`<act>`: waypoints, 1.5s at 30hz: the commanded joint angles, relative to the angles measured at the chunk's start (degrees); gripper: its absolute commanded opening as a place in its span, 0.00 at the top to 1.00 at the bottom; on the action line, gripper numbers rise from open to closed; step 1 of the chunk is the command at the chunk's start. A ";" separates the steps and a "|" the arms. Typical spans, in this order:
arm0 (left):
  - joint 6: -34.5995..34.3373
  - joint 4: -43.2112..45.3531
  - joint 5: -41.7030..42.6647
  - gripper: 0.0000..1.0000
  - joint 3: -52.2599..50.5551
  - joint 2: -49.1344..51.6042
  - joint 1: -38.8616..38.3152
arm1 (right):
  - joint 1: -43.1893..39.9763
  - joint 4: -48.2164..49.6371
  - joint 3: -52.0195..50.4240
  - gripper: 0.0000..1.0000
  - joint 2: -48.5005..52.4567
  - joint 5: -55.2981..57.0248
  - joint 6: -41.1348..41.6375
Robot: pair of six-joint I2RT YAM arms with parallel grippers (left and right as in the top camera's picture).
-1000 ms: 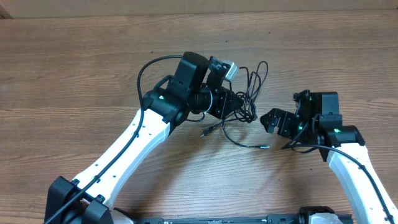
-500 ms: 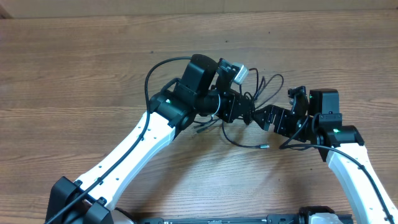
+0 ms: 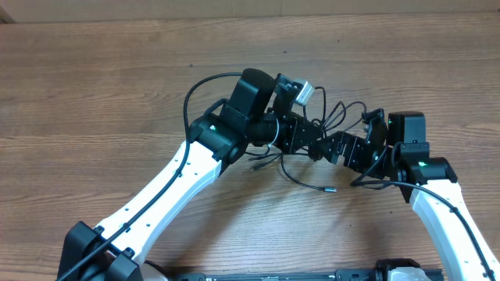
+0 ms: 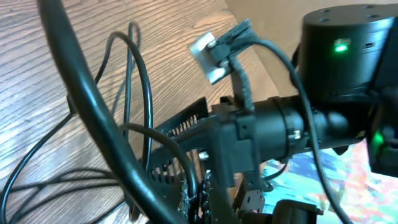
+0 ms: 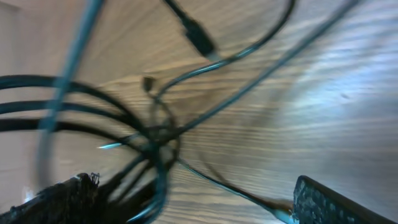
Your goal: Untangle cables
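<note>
The cables (image 3: 337, 117) are thin black cords bunched at the table's middle. One plug end (image 3: 329, 187) trails toward the front and another (image 3: 256, 165) lies under the left arm. My left gripper (image 3: 314, 145) is shut on the cables. In the left wrist view its jaws (image 4: 198, 202) pinch a cord while loops (image 4: 134, 93) hang to the left. My right gripper (image 3: 341, 148) stands open right against the left one. In the right wrist view, blurred cords (image 5: 155, 134) cross between its fingers (image 5: 333, 202), and none is gripped.
The wooden table (image 3: 94, 94) runs to a back edge (image 3: 234, 6). A thick black wire (image 3: 195, 90) arches over the left arm. The right arm's wrist with a green light (image 4: 339, 46) fills the left wrist view's right side.
My left gripper has swung right, carrying the cable bunch up to the right gripper's fingers. The right arm has hardly moved and stays open.
</note>
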 commanded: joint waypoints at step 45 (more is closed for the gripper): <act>-16.11 19.63 42.99 0.96 0.50 -1.38 6.82 | 0.26 -1.55 1.11 0.00 1.79 23.91 -1.99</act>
